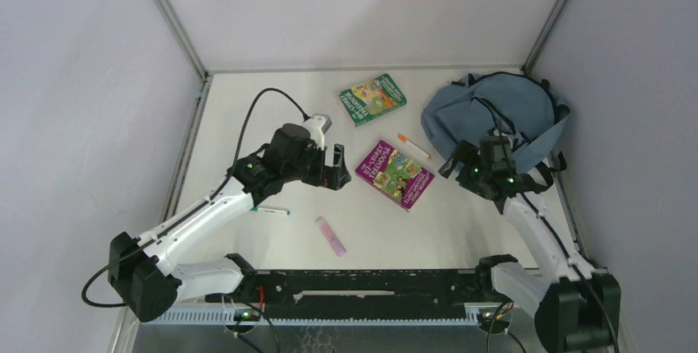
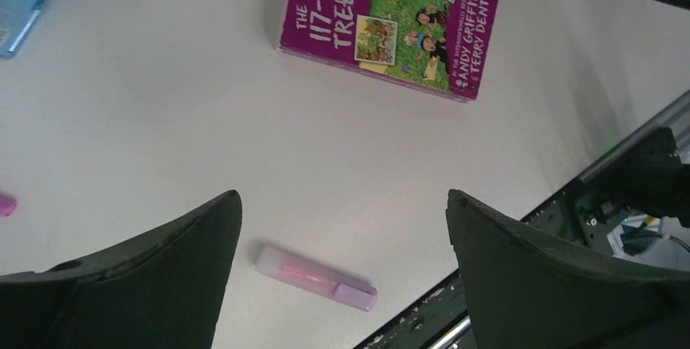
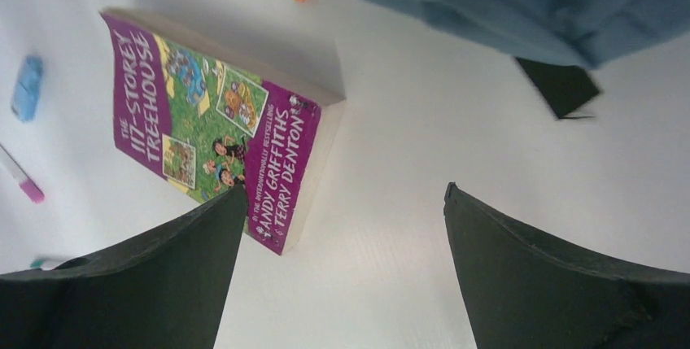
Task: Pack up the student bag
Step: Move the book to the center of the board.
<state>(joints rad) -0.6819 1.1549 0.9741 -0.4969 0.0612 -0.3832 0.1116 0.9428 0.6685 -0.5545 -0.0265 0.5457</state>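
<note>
Currently, the first pick is being set up; judging by the layout, nothing is sitting in the bag yet. The left gripper (image 2: 342,199) is hovering over the white table (image 1: 247,114) with its jaws spread wide, carrying nothing. The right gripper (image 3: 342,194) is likewise hanging released and empty.

The glossy purple paperback book (image 1: 394,174) is lying flat between the two grippers, ahead of the left one and just beside the right one's left finger. A slim pink highlighter (image 2: 316,277) is lying directly beneath the left gripper, between its fingers.

The soft dusty-blue fabric student bag (image 1: 494,114) is lying slumped just beyond the right gripper, its near edge almost over the wrist. Its long axis is running roughly crosswise to the right gripper's line of reach. A small loop at the far edge suggests the top is pointing away from the arms; black straps (image 1: 553,155) are trailing to the gripper's right. Whether the zip is open cannot be told.

The next move is probably calling for one gripper to close on an item while the other exposes an opening.
</note>
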